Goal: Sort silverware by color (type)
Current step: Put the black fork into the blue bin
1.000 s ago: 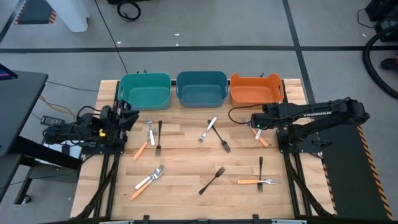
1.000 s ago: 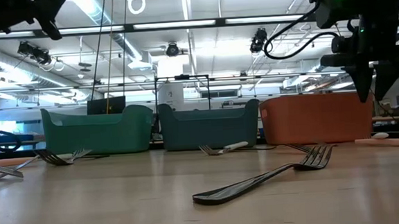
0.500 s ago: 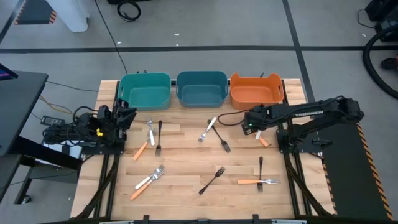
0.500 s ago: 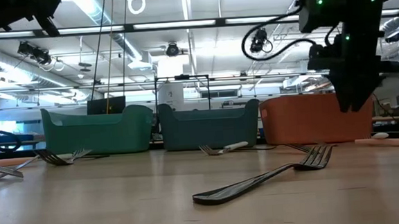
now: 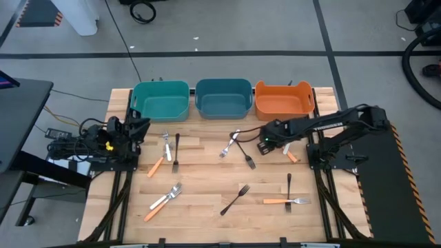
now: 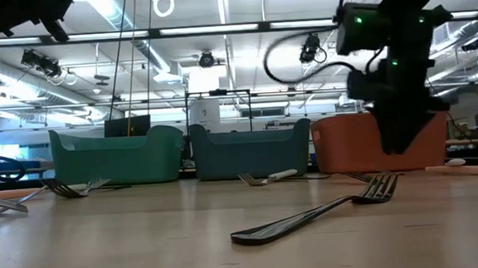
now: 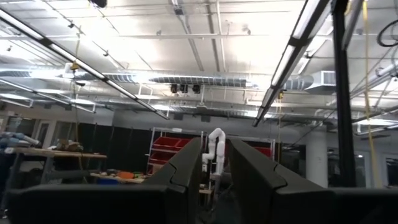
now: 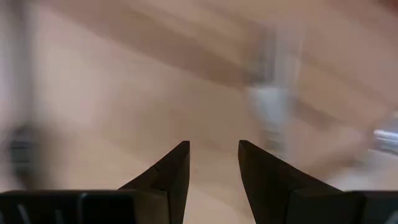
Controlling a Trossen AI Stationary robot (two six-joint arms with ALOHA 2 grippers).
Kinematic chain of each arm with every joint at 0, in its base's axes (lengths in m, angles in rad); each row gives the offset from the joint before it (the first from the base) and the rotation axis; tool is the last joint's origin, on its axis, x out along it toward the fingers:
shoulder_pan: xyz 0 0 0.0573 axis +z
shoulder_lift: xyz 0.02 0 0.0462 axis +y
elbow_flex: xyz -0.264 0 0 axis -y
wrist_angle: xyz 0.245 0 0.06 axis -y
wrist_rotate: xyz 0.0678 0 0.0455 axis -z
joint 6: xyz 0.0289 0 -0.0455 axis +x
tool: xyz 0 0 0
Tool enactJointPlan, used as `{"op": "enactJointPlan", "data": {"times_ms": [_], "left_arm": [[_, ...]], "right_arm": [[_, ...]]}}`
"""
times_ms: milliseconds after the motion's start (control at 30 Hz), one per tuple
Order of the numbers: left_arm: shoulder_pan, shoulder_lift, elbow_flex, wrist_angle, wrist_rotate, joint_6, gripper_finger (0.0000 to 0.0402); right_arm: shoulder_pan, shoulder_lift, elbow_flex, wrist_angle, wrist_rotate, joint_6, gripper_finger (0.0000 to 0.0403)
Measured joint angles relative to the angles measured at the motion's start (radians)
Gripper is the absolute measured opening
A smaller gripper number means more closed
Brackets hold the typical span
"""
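three bins along the table's far edge – silverware scattered on the near side of them.
going by the blue bin (image 5: pixel 222 97): the teal bin (image 5: pixel 160 100) and orange bin (image 5: pixel 283 98) flank it; the right gripper (image 5: pixel 264 142) hangs above the wood just nearside of it, fingers (image 8: pixel 168 171) a narrow gap apart with nothing held, beside a white-handled fork (image 5: pixel 229 144) crossing a black fork (image 5: pixel 245 156); the left gripper (image 5: pixel 142 126) waits beyond the teal bin's outer corner – fingers a slim gap apart, empty.
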Motion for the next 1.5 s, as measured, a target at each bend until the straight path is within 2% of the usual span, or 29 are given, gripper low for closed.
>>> {"op": "enactJointPlan", "data": {"times_ms": [167,400,567,933,1233,1500], "left_arm": [[0.0,0.0,0.0,0.0,-0.01,0.0,0.0091],[0.0,0.0,0.0,-0.005,-0.01,-0.005,0.0091],[0.0,0.0,0.0,-0.016,-0.011,-0.006,0.0091],[0.0,0.0,0.001,-0.03,-0.023,-0.005,0.0091],[0.0,0.0,0.001,-0.049,-0.048,-0.011,0.0091],[0.0,0.0,0.001,-0.056,-0.048,-0.028,0.0091]], "right_arm": [[0.038,0.053,0.0,0.242,-0.022,-0.005,0.0145],[0.057,0.16,0.0,0.433,-0.026,-0.008,0.0145],[0.048,0.214,0.006,0.571,-0.027,-0.079,0.0145],[0.036,0.24,0.05,0.517,-0.023,-0.131,0.0145],[0.084,0.251,0.05,0.519,-0.017,-0.133,0.0145],[0.102,0.271,0.051,0.515,0.045,-0.142,0.0145]]}}
